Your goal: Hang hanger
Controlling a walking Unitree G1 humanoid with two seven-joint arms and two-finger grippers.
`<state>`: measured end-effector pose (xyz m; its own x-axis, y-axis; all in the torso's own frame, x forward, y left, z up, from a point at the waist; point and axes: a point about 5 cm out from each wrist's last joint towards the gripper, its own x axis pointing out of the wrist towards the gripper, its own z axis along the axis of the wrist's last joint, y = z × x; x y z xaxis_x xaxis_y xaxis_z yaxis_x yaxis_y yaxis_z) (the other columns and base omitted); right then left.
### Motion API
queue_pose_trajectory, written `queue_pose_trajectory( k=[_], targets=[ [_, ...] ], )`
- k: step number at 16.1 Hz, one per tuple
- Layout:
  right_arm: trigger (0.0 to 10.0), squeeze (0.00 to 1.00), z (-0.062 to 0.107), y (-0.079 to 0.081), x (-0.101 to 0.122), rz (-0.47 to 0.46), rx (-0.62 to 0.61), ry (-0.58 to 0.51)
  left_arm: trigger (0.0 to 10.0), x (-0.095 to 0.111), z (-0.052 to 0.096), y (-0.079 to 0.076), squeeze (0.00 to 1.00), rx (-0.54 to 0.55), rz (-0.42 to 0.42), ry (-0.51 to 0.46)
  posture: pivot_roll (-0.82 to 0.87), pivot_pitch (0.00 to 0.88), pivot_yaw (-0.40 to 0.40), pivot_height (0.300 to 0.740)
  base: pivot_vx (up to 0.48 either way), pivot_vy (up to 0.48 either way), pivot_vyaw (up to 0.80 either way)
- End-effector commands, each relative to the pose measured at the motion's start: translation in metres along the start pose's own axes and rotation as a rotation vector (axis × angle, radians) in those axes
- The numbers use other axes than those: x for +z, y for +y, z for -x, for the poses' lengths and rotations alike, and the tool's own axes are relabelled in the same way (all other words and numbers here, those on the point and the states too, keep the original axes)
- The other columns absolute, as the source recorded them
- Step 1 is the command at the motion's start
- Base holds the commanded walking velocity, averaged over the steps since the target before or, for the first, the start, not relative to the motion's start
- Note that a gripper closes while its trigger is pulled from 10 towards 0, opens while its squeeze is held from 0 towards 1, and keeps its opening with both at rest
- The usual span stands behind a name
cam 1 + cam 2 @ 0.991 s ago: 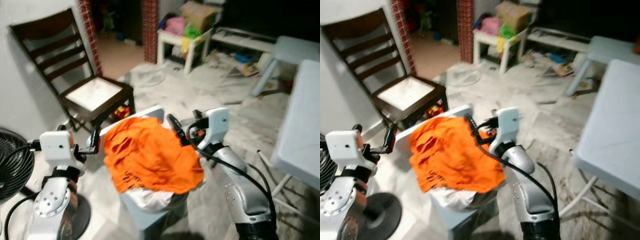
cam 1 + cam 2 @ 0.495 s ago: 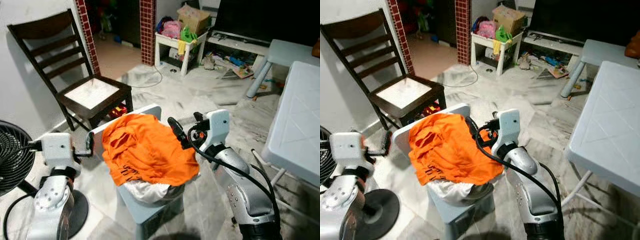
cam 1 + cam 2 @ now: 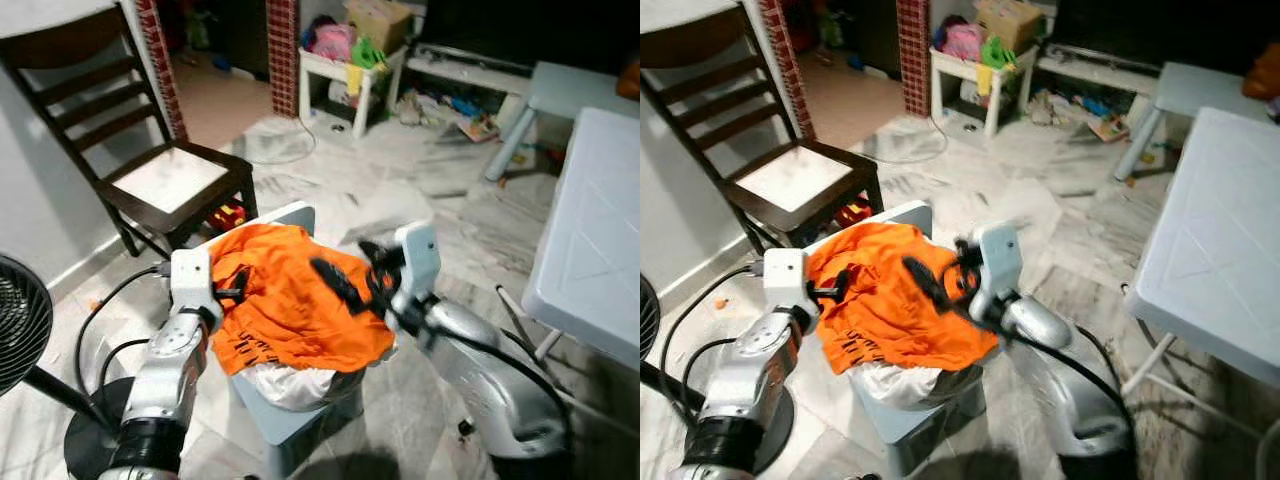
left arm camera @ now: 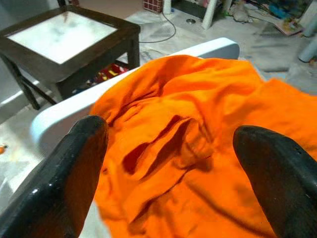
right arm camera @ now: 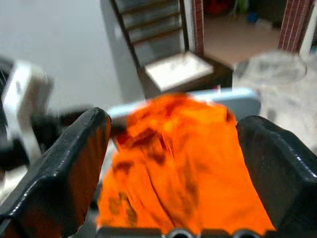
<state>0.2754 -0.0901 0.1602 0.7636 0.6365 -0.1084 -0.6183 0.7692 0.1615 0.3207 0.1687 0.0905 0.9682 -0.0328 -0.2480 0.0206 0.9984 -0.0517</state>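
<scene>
An orange garment (image 3: 290, 305) lies crumpled over a white plastic chair (image 3: 293, 216), on top of some pale cloth (image 3: 290, 385). My left gripper (image 3: 236, 286) is at the garment's left edge, open, its two black fingers (image 4: 74, 168) spread wide over the folds with nothing between them. Over the garment's right half hovers my right gripper (image 3: 340, 282), blurred and also open; its fingers (image 5: 74, 163) frame the orange cloth (image 5: 173, 163) without touching it. I cannot make out a hanger.
A dark wooden chair (image 3: 170, 185) stands against the wall behind the white chair. A black fan (image 3: 20, 330) is at the far left. A white table (image 3: 595, 230) fills the right side. A cluttered small white table (image 3: 345, 75) and a pale stool (image 3: 555, 95) stand further back.
My left gripper has swung in from the left to the garment's edge. The right gripper has shifted left over the garment. The camera has also moved a little.
</scene>
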Motion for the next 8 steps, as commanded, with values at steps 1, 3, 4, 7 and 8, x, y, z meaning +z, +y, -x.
queue_pose_trajectory(
  k=[1,3,4,7,8],
  targets=[
    [10.0,0.0,0.003,0.002,-0.005,0.016,0.007,0.04,10.0,-0.002,-0.002,0.0,0.0,-0.007,0.021,0.003,-0.04,0.14,-0.011,0.74,0.0,0.0,0.0],
    [10.0,0.0,0.005,-0.019,-0.013,0.081,-0.149,0.113,10.0,-0.013,-0.005,-0.001,0.0,-0.021,0.048,0.048,-0.06,0.148,-0.011,0.74,0.0,0.0,0.0],
    [10.0,0.0,0.005,-0.028,-0.013,0.095,-0.204,0.149,10.0,-0.016,-0.007,-0.002,0.0,-0.024,0.06,0.062,-0.07,0.153,-0.012,0.74,0.0,0.0,0.0],
    [10.0,0.0,0.015,-0.038,-0.015,0.111,-0.237,0.228,10.0,-0.021,-0.013,-0.01,0.0,-0.039,0.078,0.101,-0.11,0.168,-0.023,0.74,0.0,0.0,0.0],
    [10.0,0.0,0.02,-0.038,-0.016,0.117,-0.234,0.238,10.0,-0.021,-0.015,-0.012,0.0,-0.043,0.082,0.105,-0.13,0.176,-0.028,0.74,0.0,0.0,0.0]
  ],
)
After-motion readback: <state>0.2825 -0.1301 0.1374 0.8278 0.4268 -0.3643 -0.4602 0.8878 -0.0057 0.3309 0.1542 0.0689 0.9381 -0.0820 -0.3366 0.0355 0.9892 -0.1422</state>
